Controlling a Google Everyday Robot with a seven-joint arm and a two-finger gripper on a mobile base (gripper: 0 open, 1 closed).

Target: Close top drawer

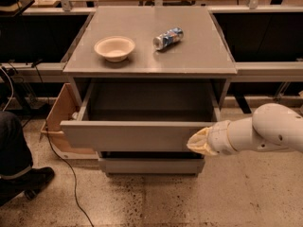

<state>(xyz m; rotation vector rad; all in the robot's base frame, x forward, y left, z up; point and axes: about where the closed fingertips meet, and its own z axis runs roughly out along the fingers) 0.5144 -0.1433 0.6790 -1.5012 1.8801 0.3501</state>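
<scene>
The top drawer [135, 135] of the grey cabinet stands pulled out, its plain flat front facing me and its inside bare. My white arm reaches in from the right. My gripper [199, 143], under a tan cover, sits against the right end of the drawer's front panel. A lower drawer front [151, 165] shows beneath it.
On the cabinet top [151, 56] sit a beige bowl [114, 48] and a can lying on its side [168, 38]. An open cardboard box [61, 122] stands left of the cabinet. A person's leg and shoe [19, 174] are at the left. A cable runs over the floor.
</scene>
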